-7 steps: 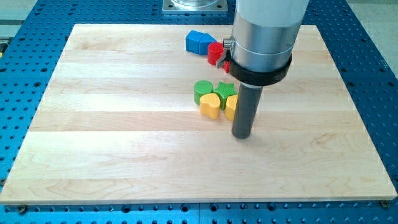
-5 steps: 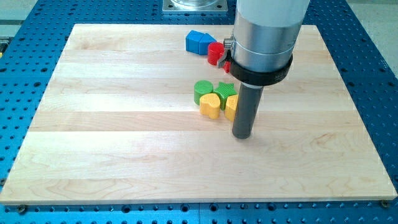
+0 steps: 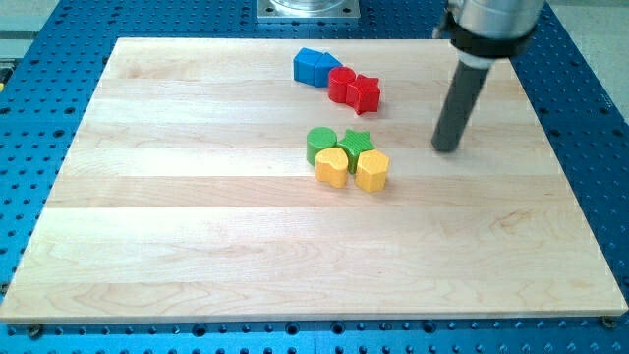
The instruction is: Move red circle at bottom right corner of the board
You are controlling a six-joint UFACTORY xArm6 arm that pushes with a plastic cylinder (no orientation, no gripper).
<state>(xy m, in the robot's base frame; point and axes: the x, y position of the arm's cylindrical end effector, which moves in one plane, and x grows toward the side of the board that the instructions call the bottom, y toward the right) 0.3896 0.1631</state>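
Eight small coloured blocks are lying on the pale wooden worktop [image 3: 197, 246], which is sitting on a blue perforated base [image 3: 590, 98]. Toward the view's top, two blue blocks are lying side by side [image 3: 314, 66], the right one touching the red circle block [image 3: 340, 84], and the red star block [image 3: 365, 92] is pressing against that circle's right side. So the red circle is sitting in the upper middle of the worktop, well apart from the bottom right corner.

Near the centre, a second cluster is huddling together: a green round block [image 3: 320, 144], a green star block [image 3: 356, 141], a yellow heart-shaped block [image 3: 332, 166] and a yellow hexagon block [image 3: 372, 170], each touching its neighbours.

As for the tool, my dark straight rod has nothing to spread or pinch; my tip [image 3: 448, 148] is resting on the bare wood to the view's right of both clusters, touching no block, lower than the red star and well apart from the yellow hexagon.
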